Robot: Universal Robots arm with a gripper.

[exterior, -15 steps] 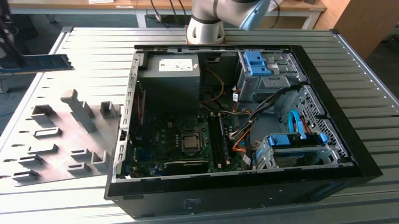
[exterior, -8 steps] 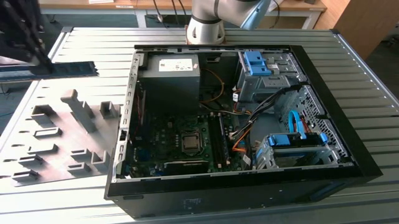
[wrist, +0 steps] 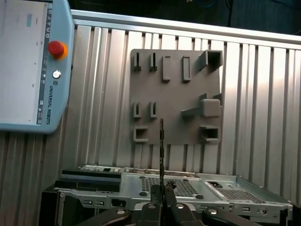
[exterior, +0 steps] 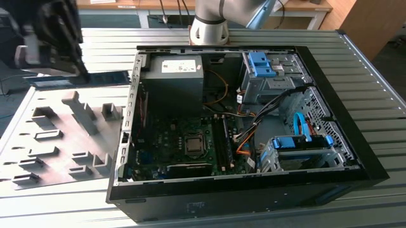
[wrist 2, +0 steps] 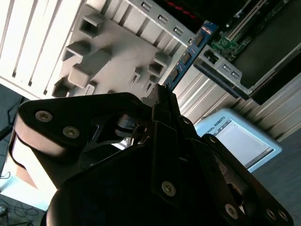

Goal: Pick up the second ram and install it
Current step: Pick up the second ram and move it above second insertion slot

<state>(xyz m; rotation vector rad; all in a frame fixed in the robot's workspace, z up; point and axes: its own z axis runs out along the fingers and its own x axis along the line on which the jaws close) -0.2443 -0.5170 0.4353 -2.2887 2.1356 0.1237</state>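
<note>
Hand: clenched on the second ram, gripping it near the middle. The rest of the stick juts out past the fingertips, edge-on in the first wrist view.
Stick position: in the air, off the tabletop, touching nothing but the hand. The second wrist view shows its blue-green face w/ a row of dark chips. It looks straight in the grip.
Grip check: you're holding the stick near its middle, so I'd judge leverage is low. Go slow, no jerks, or the stick may pivot.
PC case: its metal rim is right by the hand in the first wrist view. Give yourself clearance over that rim.
Slot rails: long, black, just beside the CPU socket, on the exterior view's right of it. Can't tell which rail is free or whether the latches are open, so check first.
Seating (judgement): line the stick's long edge up parallel w/ the rail, match the notch, and press straight down w/ even force at both ends.
Cables: loose bundle near the rails. Probable snag risk, so approach from above, not sideways.
Holder plate: grey, w/ upright blocks, on the tabletop beyond the stick.
Teach pendant: lies on the tabletop beside the plate.
</note>
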